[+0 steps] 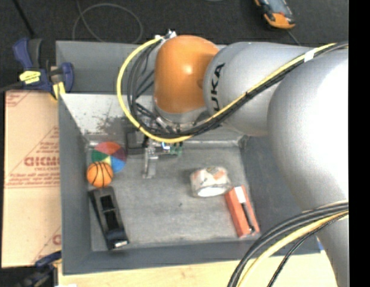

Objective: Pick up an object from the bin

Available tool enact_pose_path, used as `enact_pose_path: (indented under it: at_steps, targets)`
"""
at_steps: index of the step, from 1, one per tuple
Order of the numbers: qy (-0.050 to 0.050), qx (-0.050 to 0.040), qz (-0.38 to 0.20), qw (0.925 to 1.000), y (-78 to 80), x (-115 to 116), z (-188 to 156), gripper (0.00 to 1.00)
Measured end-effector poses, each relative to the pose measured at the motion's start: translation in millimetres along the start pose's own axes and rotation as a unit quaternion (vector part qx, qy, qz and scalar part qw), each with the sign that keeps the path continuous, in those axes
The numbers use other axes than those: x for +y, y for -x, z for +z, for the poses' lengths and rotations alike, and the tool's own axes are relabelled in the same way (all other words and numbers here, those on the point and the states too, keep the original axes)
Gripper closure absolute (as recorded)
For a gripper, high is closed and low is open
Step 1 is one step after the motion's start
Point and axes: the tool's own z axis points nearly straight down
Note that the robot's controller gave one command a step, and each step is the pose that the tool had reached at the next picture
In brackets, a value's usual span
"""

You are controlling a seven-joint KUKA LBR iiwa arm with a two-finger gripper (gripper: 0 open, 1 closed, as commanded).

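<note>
- The hand point(150, 162) hung low in the far-left part of the bin point(173, 229), over a bare patch of floor. Honestly couldn't tell if it was released or clenched; the wrist blocked too much of it.
- No obvious target. The closest pick was the multicoloured ball point(108, 154) just to its left, with a little orange basketball point(100, 174) touching the ball on the near side.
- Biggest risk imo: both are round, so a slightly off-centre squeeze would probably squirt the ball out sideways. They sit against each other, so nudging one would likely roll the other.
- They were also close to the left wall, so going in there could clip the hand on the bin side or pin a ball against it instead of gripping it.
- Straight down from where it hung, it'd likely close on nothing but grey floor.
- The black oblong box point(109, 217) lay flat along the near-left wall and looked awkward to get around.
- The white crumpled roll point(208, 182) and the orange-red stick point(241, 211) lay close together on the right, with open floor around them. Probably the safer picks.
- The cable loop point(128, 97) around the orange wrist cover point(180, 73) bulged toward the far-left wall, which could snag if the arm swung that way.
- Writing: "UKA" in black lettering point(214, 87) on the arm, presumably KUKA with the first letter hidden, and red print on the cardboard left of the bin. No labels I could read on the bin stuff.
</note>
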Motion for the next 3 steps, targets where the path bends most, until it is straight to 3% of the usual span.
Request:
enact_pose_path:
  at_steps: [1,2,3]
  targets:
    - [0.000,-0.0024,0.001,1.0000,0.4,-0.7,-4.7,0.00]
    - [0.000,-0.0002,0.017,0.9999,-32.1,-6.0,-32.1,0.00]
    - [0.001,-0.0080,0.018,0.9998,-37.4,-30.3,-26.1,0.00]
